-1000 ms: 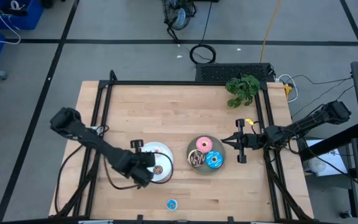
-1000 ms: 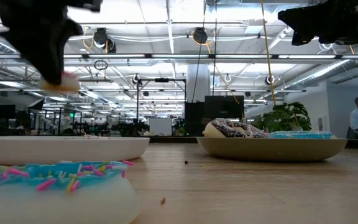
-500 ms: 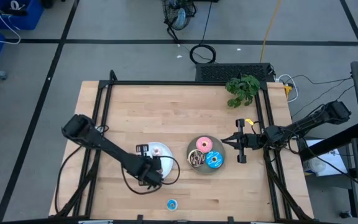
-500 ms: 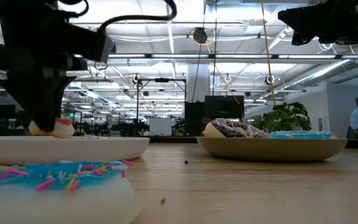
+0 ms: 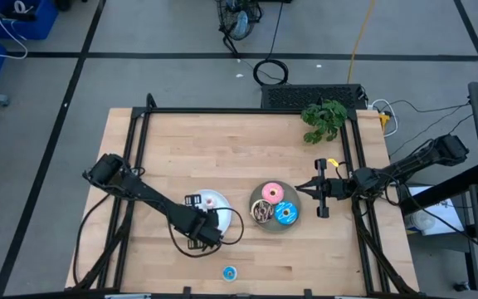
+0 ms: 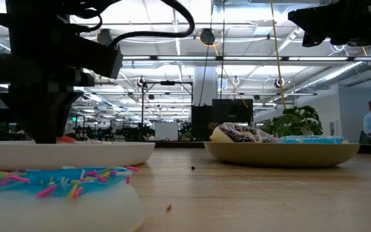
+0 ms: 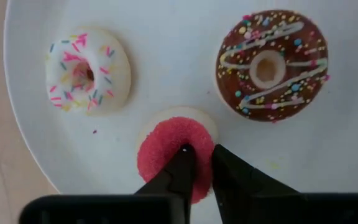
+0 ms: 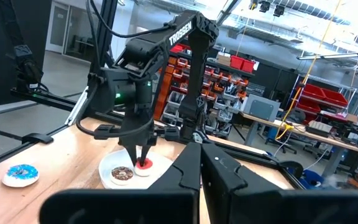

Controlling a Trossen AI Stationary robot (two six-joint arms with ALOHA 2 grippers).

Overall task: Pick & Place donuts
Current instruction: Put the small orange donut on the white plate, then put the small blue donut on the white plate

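Observation:
My left gripper (image 5: 204,229) stands over the white plate (image 5: 215,201), pointing down, starting to open around the tiny red donut (image 7: 166,152). Beside it on the plate lie the white-pink donut (image 7: 87,70) and the tiny brown donut (image 7: 270,64). The grey plate (image 5: 275,225) holds the pink (image 5: 271,193), brown streaked (image 5: 261,213) and blue sprinkled (image 5: 286,213) donuts. The tiny blue donut (image 5: 229,272) lies flat on the table near its near edge. My right gripper (image 5: 318,189) waits shut, raised above the table's right side. My left gripper straddles the red donut's ring wall (image 7: 197,163), one finger (image 7: 180,167) in the hole and the other finger (image 7: 229,171) outside the rim. The fingers come from above, pointing down. The donut lies flat on the white plate (image 7: 328,149).
A green plant (image 5: 324,120) sits at the far right corner. The table's black frame rails (image 5: 139,158) run along its left, far and right sides. Bare wood lies across the far half. In the low view the tiny blue donut (image 6: 57,190) fills the near left.
My left gripper has come down onto the white plate, shifting slightly toward the near edge, carrying the red donut from above the plate down onto its surface. The fingers are starting to open around it.

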